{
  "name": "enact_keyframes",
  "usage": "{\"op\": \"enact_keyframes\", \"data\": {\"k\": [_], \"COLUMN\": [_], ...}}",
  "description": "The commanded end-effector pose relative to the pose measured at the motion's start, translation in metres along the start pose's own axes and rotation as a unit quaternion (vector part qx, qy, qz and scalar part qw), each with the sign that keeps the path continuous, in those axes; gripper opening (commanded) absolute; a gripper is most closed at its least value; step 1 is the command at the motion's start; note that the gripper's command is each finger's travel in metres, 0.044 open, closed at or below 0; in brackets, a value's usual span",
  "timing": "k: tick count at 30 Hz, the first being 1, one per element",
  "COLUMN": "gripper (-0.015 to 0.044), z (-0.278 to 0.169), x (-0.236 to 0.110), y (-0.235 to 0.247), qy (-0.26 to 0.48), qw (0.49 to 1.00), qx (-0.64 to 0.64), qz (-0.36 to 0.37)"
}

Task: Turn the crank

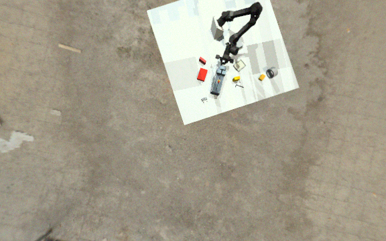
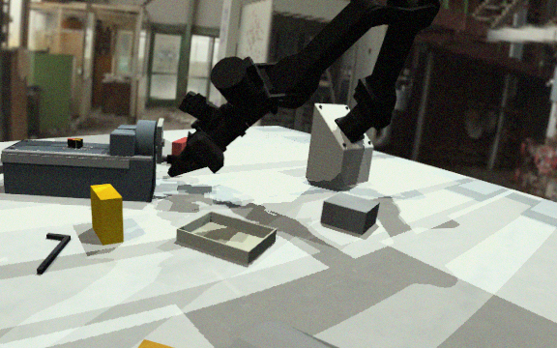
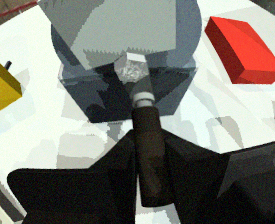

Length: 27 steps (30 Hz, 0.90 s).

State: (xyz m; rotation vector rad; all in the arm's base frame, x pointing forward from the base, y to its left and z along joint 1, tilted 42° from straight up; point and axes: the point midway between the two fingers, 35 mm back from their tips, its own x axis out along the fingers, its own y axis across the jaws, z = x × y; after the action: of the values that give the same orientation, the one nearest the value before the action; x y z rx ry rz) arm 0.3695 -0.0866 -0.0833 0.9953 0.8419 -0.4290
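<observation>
The machine [image 1: 217, 84] [image 2: 75, 169] is a long dark grey-blue block on the table. A small slide with a red pointer [image 2: 71, 142] [image 1: 219, 81] sits on its top rail. I cannot make out the brass zero marks. The grey crank wheel [image 2: 146, 136] [image 3: 115, 10] is at the machine's near end. Its dark cylindrical handle [image 3: 146, 129] sticks out from the hub. My gripper [image 3: 144, 133] [image 2: 176, 168] [image 1: 221, 62] is shut on this handle, right at the crank end of the machine.
Red blocks [image 1: 202, 74] [image 3: 244, 48] lie on one side of the machine. On its other side are a yellow block [image 2: 106, 213] [image 3: 0, 86], a black hex key [image 2: 53, 251], a shallow grey tray [image 2: 225, 237], a grey block [image 2: 349, 213] and the arm's pale stand [image 2: 334, 145].
</observation>
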Motion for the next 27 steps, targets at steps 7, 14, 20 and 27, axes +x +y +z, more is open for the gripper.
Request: {"op": "enact_keyframes", "data": {"k": [7, 14, 20, 27], "gripper": [0.0000, 0.0000, 0.0000, 0.0000], "z": [-0.0013, -0.0012, -0.0012, -0.0011], "x": [0.0011, 0.0010, 0.0010, 0.0009], "y": [0.0098, 0.0105, 0.0110, 0.0117], "qy": [0.004, 0.004, 0.004, 0.004], "qw": [1.000, 1.000, 1.000, 1.000], "qx": [-0.005, -0.005, -0.005, -0.005], "qz": [0.011, 0.011, 0.011, 0.011]}}
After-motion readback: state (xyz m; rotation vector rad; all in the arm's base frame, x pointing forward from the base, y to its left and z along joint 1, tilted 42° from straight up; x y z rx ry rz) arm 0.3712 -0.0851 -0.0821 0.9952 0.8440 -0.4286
